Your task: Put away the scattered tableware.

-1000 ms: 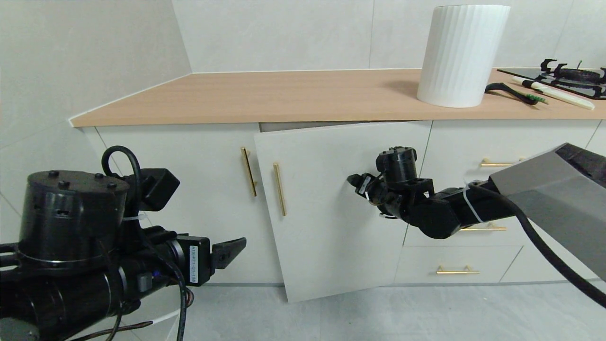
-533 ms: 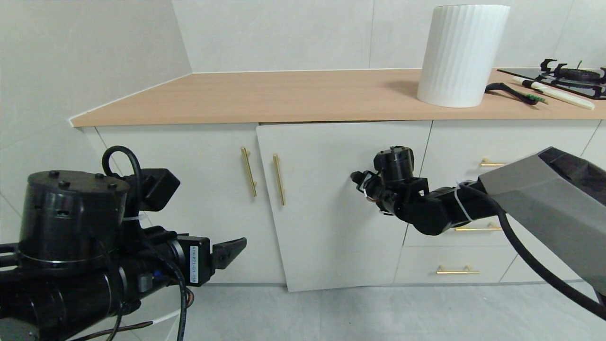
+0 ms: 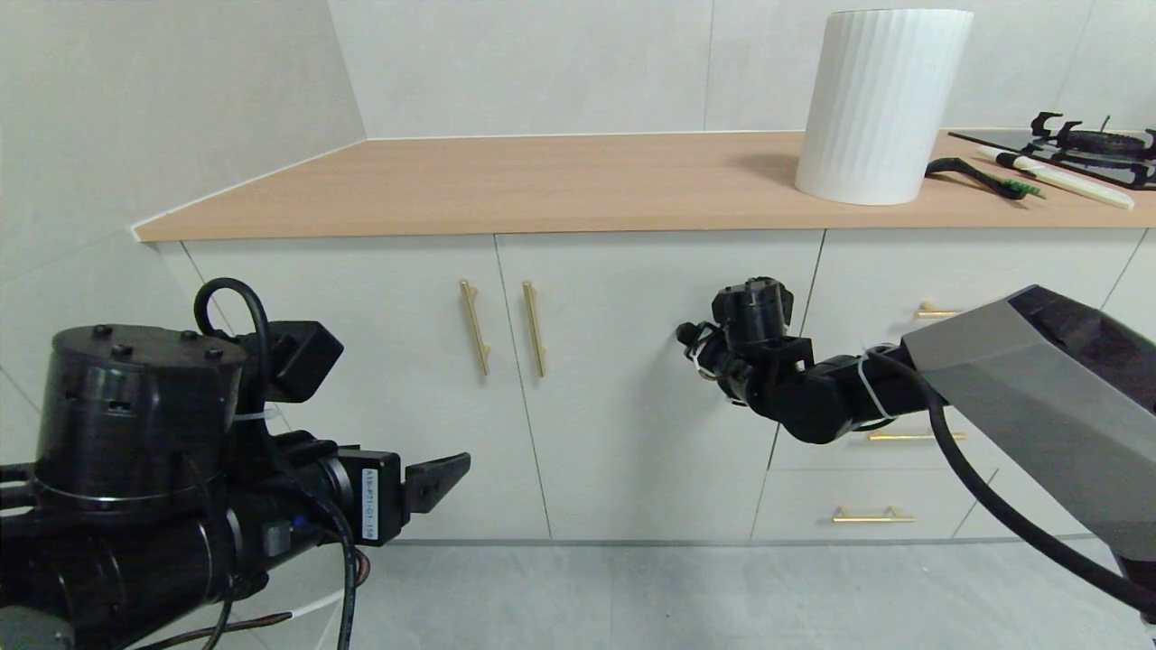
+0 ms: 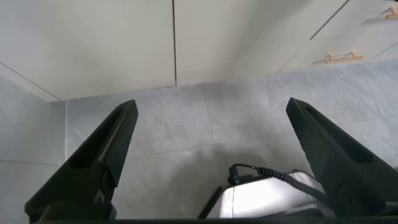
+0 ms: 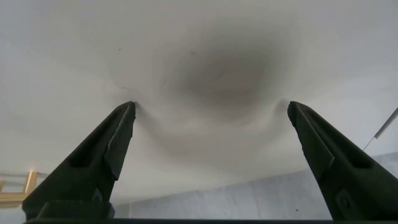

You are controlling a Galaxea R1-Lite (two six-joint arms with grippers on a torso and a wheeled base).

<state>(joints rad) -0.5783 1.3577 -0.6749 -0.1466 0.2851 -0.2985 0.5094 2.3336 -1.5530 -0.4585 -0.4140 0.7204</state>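
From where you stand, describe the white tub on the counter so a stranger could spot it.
Follow the wooden counter right, toward the hob. The tub stands just short of it: tall, ribbed, upright, while its neighbours are slim tools lying flat.

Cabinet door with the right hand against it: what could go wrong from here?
The open right hand seems to touch the cabinet door, which looks flush; pushing harder could strain the panel. The black utensil and white-handled tool lie on the countertop beside the stove; they may be left out.
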